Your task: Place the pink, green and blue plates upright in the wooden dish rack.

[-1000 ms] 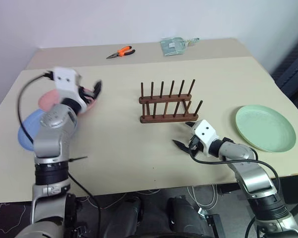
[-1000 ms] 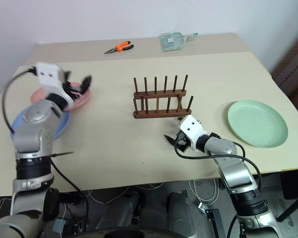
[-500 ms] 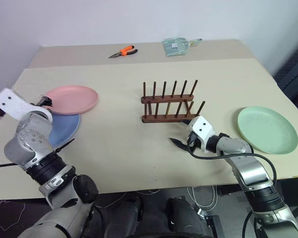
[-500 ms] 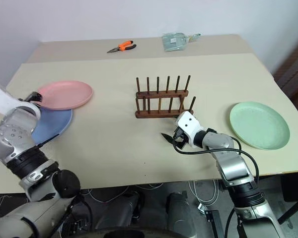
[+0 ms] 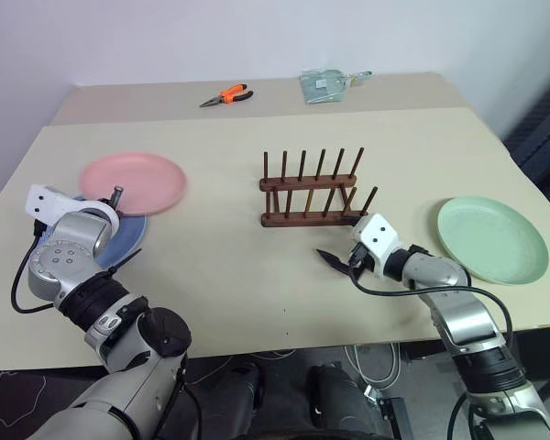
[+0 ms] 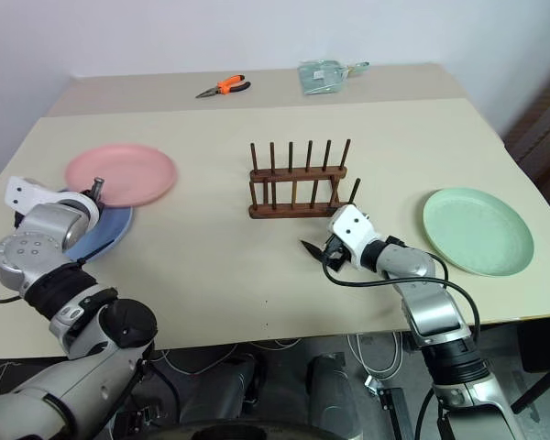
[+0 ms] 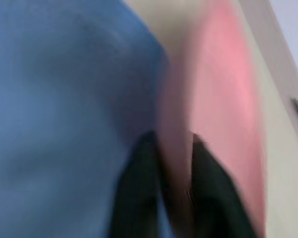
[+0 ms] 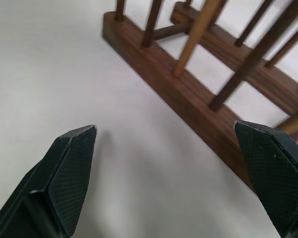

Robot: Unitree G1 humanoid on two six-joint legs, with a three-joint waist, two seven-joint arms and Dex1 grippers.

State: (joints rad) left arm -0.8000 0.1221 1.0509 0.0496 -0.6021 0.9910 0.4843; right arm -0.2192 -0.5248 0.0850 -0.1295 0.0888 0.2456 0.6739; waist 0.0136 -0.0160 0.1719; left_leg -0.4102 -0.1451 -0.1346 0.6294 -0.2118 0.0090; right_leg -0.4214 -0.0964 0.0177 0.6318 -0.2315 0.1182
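Observation:
The pink plate (image 5: 136,180) lies at the table's left, overlapping the far edge of the blue plate (image 6: 112,227). My left gripper (image 5: 115,194) sits at the pink plate's near rim. The left wrist view shows its two black fingers (image 7: 139,183) shut on that pink rim (image 7: 223,99), with the blue plate (image 7: 64,99) beside it. The green plate (image 5: 492,239) lies flat at the right. The wooden dish rack (image 5: 309,188) stands empty in the middle. My right gripper (image 5: 335,259) hovers open just in front of the rack's near bar (image 8: 188,94).
Orange-handled pliers (image 5: 224,94) and a clear packet (image 5: 325,84) lie on the far strip of the table. The table's near edge runs just under both arms.
My left arm swung down and to the left from over the pink plate, its wrist rolled, and the gripper went from open to shut on the plate's near rim. The right arm has stayed put.

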